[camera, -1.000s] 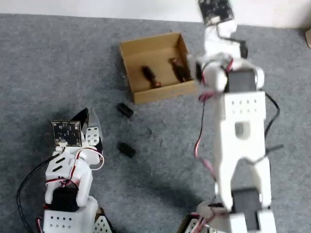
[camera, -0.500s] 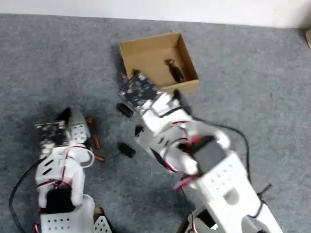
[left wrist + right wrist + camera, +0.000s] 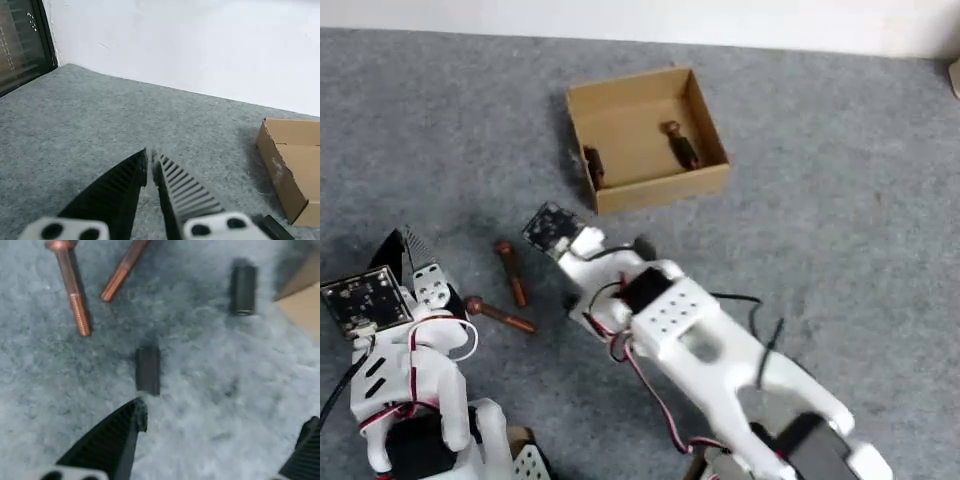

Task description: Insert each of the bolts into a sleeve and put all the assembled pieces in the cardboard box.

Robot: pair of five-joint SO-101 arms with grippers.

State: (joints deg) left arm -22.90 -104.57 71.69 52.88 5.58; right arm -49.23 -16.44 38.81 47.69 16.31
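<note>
Two copper bolts (image 3: 510,272) (image 3: 500,313) lie loose on the grey carpet, left of centre. In the right wrist view the same bolts (image 3: 70,287) (image 3: 125,267) lie to the left of two black sleeves (image 3: 148,370) (image 3: 243,284). My right gripper (image 3: 222,432) is open just above the carpet, and the nearer sleeve lies just ahead of one fingertip. The cardboard box (image 3: 703,100) holds two assembled pieces (image 3: 592,165) (image 3: 678,143). My left gripper (image 3: 150,157) is shut and empty, at the left of the table (image 3: 405,250), clear of the bolts.
The right arm (image 3: 670,320) stretches across the middle of the carpet, its wrist board (image 3: 552,228) over the sleeves. A corner of the box (image 3: 305,295) lies just beyond the farther sleeve. A white wall (image 3: 200,45) rises behind the carpet.
The right arm swung from the box down and left to the sleeves. The left arm drew back to the left, uncovering the two bolts. One assembled piece now lies by the box's left wall.
</note>
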